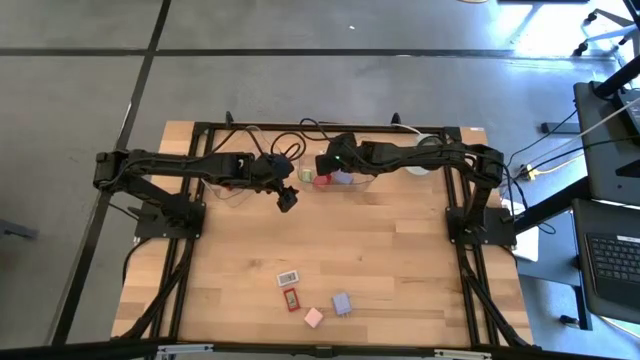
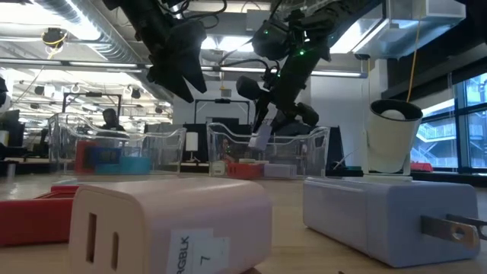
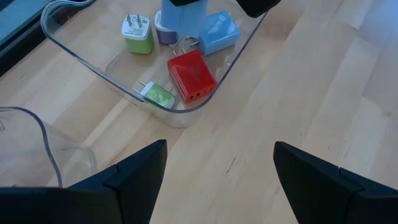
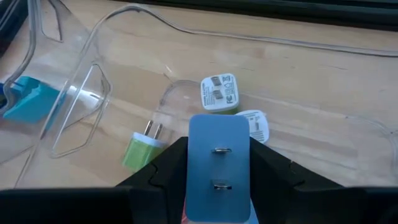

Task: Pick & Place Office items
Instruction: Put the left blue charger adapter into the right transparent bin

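My right gripper (image 4: 219,155) is shut on a lavender-blue office item (image 4: 217,168), a small plug block, and hangs over a clear tray (image 3: 81,56) at the table's far middle. In that tray lie a red block (image 3: 193,76), a blue one (image 3: 219,32), a lavender one (image 3: 165,32) and green ones (image 3: 138,34). My left gripper (image 3: 221,155) stands open just to the near left of the tray, with bare wood between its fingers. White (image 1: 288,277), red (image 1: 290,298), pink (image 1: 313,317) and lavender (image 1: 342,303) items lie near the front edge. My right gripper pinches the lavender-blue block by its two long sides (image 4: 194,155) between its two fingers (image 4: 168,168). The fingers slant down from the table's right. The block's pronged face is turned up toward the wrist. It hangs clear above the tray (image 2: 261,139).
A second clear tray (image 2: 114,156) with red and teal blocks stands left of the first. A round white object (image 2: 392,137) stands at the far right. Cables (image 1: 280,135) run along the far edge. Bare wood lies between the trays and the front items.
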Tool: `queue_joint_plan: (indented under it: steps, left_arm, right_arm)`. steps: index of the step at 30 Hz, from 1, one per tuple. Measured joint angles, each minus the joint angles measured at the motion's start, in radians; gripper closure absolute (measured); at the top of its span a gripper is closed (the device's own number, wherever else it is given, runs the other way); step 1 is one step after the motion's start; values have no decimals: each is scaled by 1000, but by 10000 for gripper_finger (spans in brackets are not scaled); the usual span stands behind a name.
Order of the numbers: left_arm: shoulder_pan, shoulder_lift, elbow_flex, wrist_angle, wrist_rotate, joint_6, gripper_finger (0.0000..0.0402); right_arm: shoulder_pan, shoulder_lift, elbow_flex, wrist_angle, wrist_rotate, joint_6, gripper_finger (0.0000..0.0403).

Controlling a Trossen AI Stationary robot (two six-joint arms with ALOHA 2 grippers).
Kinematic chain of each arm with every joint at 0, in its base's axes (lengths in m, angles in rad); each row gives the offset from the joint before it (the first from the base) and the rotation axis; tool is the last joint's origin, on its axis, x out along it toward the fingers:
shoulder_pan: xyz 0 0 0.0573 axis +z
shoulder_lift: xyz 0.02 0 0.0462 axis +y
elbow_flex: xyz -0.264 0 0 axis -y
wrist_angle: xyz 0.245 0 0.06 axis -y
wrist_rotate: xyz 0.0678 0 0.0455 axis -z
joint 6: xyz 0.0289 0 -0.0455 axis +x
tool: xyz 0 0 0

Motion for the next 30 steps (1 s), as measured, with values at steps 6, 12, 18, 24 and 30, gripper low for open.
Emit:
queue_joint_plan:
  steps: [6,12,18,24,30]
  left_arm:
    - [0,0,0,1,0,-3,109]
    - [0,0,0,1,0,-3,109]
    - [0,0,0,1,-12,-3,109]
    - [1,0,0,1,-26,-2,109]
    - [1,0,0,2,-27,0,109]
  right_arm:
    - [1,0,0,0,32,1,261]
    - [21,0,0,0,126,-25,261]
    - [27,0,0,2,171,-51,261]
    - [30,18,0,13,192,-77,261]
    - [36,52,-1,29,189,-66,261]
